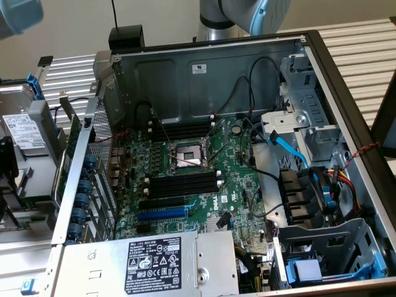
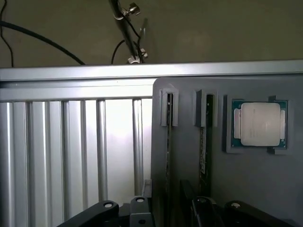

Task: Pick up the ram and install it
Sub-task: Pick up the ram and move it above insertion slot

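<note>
Black gripper [image 2: 168, 213] hovers, fingers apart, above the ram [image 2: 168, 151] in grey holder [image 2: 246, 182]

**What lies where**

The computer case [image 1: 185, 86] lies on the slatted desk [image 1: 362, 46]. Inside, on the motherboard [image 1: 238, 179], the processor socket [image 1: 187, 154] sits between the far memory slots [image 1: 182, 131] behind it and the near memory slots [image 1: 185, 184] in front. The expansion slot [image 1: 162, 214] lies before the near memory slots, and the power supply [image 1: 154, 260] before that. In the holder [image 2: 255, 184], a ram stick [image 2: 169, 156] and a second ram stick [image 2: 203, 156] stand in neighbouring grooves, with the processor [image 2: 259, 124] just beside the second.
</note>
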You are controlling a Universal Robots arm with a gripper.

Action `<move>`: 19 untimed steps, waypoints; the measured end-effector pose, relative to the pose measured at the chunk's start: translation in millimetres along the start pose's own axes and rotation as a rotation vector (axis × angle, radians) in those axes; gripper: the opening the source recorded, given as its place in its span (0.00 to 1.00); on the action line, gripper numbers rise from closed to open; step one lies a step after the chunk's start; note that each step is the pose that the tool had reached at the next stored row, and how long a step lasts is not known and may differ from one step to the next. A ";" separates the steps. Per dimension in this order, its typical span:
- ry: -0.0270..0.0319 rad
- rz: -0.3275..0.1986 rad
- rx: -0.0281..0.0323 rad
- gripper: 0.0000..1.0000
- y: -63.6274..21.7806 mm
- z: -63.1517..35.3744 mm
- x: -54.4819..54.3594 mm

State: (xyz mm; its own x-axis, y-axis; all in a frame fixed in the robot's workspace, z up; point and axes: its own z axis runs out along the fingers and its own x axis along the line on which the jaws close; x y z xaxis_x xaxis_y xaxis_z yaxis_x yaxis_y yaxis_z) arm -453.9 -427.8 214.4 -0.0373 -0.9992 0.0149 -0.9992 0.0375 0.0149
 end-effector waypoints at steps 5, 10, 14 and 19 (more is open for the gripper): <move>-0.0070 0.000 -0.0002 0.36 0.1 5.3 0.0; -0.0149 0.000 -0.0006 0.36 0.1 9.5 -0.1; -0.0193 0.000 -0.0008 0.36 0.1 11.3 -0.1; -0.0209 0.000 -0.0007 0.36 0.0 12.6 -0.1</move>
State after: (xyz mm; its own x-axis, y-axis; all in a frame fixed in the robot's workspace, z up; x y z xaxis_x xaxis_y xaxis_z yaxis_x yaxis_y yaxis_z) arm -454.2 -427.9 201.8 -0.0371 -0.9993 -0.0060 -0.9992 0.0370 0.0156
